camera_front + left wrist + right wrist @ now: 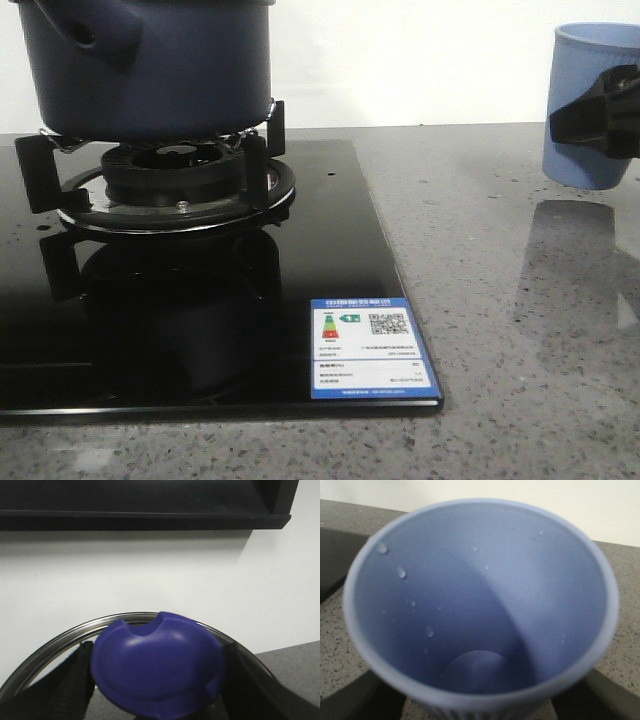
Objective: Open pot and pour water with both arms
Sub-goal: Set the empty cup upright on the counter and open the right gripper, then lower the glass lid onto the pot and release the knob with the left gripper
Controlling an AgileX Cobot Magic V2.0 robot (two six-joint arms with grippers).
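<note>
The dark navy pot [150, 70] stands on the gas burner [170, 185] at the back left; its stubby handle [105, 30] points toward me and its top is cut off by the frame. My left gripper [157, 680] is shut on the blue knob [160, 665] of a glass lid with a metal rim [55, 640]; it does not show in the front view. My right gripper [600, 110] is shut on the pale blue cup [595, 100] at the far right. In the right wrist view the cup [480, 595] fills the frame, with water drops on its inner wall.
The black glass hob [200, 330] carries a blue and white label [368, 362] at its front right corner. Grey speckled counter [500, 300] lies between hob and cup. A white wall [150, 575] and a dark shelf [145, 505] are behind the lid.
</note>
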